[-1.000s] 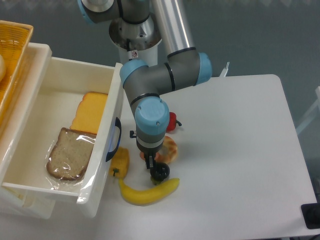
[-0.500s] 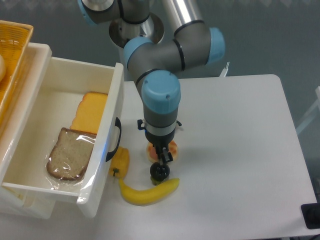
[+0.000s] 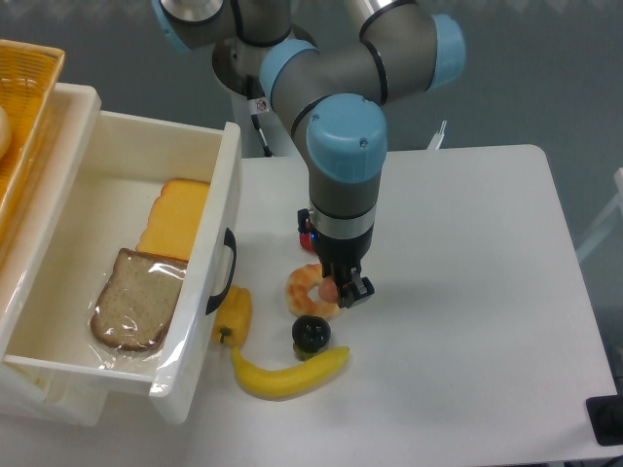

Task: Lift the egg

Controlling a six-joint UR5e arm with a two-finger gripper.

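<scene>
A small brownish-pink egg [image 3: 329, 289] sits between the dark fingers of my gripper [image 3: 338, 289], which is shut on it. The gripper hangs under the arm's blue and grey wrist, just over the right edge of the glazed ring donut [image 3: 305, 288]. Only part of the egg shows between the fingers. Whether it still touches the donut or the table I cannot tell.
A round black object [image 3: 311, 334] lies just below the donut, with a banana [image 3: 290, 373] and a yellow pepper [image 3: 234, 313] to the lower left. A red fruit [image 3: 306, 233] peeks out behind the arm. The open white drawer [image 3: 222, 209] with bread and cheese stands at the left.
The arm has swung to the right and come closer to the camera, with the gripper still shut on the egg. The donut now shows more fully, and the red fruit is mostly hidden.
</scene>
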